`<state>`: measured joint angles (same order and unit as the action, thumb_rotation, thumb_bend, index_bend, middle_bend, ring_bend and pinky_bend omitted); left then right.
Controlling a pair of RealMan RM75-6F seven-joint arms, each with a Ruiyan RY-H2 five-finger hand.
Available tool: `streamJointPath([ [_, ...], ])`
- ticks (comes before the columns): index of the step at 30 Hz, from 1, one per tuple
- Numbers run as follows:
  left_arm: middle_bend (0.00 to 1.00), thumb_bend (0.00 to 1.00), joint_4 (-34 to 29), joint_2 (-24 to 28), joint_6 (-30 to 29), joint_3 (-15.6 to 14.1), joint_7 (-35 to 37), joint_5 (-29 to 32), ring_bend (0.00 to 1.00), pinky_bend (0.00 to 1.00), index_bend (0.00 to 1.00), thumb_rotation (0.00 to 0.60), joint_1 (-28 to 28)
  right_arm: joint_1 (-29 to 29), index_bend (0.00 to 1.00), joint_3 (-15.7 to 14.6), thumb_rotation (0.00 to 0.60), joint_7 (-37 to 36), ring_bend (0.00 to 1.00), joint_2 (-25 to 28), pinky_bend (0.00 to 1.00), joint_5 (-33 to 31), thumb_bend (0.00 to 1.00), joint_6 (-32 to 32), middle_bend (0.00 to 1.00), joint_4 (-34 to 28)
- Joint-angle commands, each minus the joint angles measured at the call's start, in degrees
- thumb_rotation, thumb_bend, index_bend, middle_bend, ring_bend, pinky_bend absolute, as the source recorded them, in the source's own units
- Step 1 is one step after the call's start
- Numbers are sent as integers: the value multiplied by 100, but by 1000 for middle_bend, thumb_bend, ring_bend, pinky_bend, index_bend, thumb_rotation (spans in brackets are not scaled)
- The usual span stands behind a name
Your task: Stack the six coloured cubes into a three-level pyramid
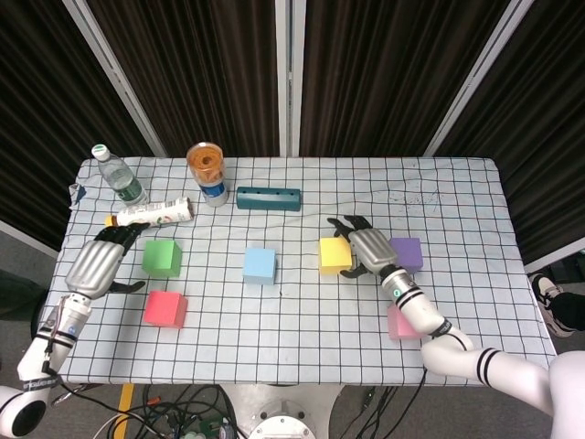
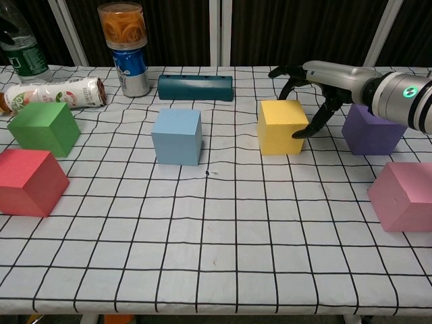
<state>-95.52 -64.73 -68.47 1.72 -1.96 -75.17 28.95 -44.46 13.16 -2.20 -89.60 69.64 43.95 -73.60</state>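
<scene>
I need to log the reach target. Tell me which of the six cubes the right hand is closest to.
The yellow cube. The right hand has its fingers spread around that cube's right side, while the purple cube sits just beyond it and the other four lie farther off.

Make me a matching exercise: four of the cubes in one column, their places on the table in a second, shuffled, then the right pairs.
Things:
1. yellow cube
2. green cube
3. pink cube
4. light blue cube

Places:
A. just in front of the lying drink bottle
B. at the fingers of the right hand
C. in front of the teal block
D. nearer the table's front edge than the purple cube

Pairs: 1-B, 2-A, 3-D, 4-C
</scene>
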Motion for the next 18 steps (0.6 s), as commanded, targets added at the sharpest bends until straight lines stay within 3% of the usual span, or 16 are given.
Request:
streamJointPath([
  [1, 121, 89, 27, -11, -9, 20, 44, -55, 162, 168, 110, 600, -37, 41, 0, -42, 600, 84, 29, -84, 29, 26, 134, 214, 375, -3],
  [8, 121, 89, 66, 8, 52, 62, 125, -151, 161, 169, 110, 600, -98, 287, 0, -27, 600, 619, 84, 29, 43, -208, 155, 804, 445, -843],
  [18, 120, 86, 60, 28, 106, 128, 203, -236, 162, 169, 109, 600, -161, -49, 0, 223, 600, 1414, 84, -57, 43, -1191, 153, 626, 443, -1421],
])
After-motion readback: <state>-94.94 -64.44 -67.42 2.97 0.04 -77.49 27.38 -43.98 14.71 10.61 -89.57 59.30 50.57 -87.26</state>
